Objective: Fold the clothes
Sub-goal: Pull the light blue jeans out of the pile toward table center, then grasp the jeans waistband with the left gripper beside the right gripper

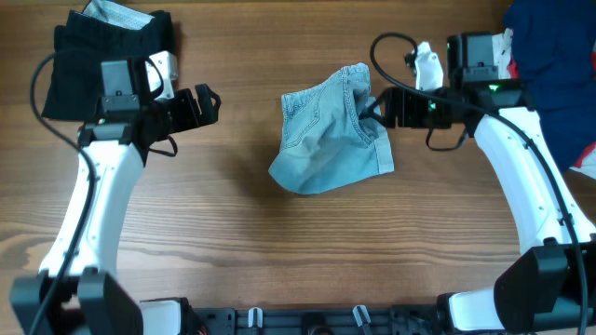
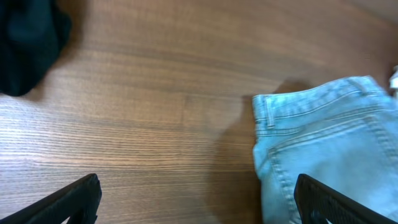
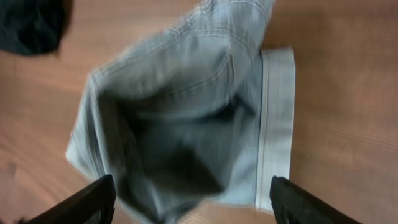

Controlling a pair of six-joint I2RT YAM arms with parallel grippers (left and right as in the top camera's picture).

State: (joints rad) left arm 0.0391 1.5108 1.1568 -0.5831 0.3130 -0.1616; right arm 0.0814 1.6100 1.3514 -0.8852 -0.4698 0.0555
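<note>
Where the overhead camera looks down, denim shorts (image 1: 331,140): crumpled in a heap on the middle of the bench (image 1: 223,242), between the two arms.
Left claw (image 1: 207,100), overhead: above bare wood, well apart from the shorts on their left.
Right claw (image 1: 371,107), overhead: at the heap's upper right edge.
Other cloth, overhead: black garment (image 1: 102,46) at the far left corner, dark blue cloth (image 1: 549,65) at the far right.
Left wrist view, left claw (image 2: 196,180): fingers spread wide, nothing between them; shorts (image 2: 323,137) ahead at right, waistband showing; black garment (image 2: 28,43) at upper left.
Right wrist view, right claw (image 3: 193,180): fingers spread wide, not clamped; shorts (image 3: 186,106) bunched just ahead, hem on the right.
</note>
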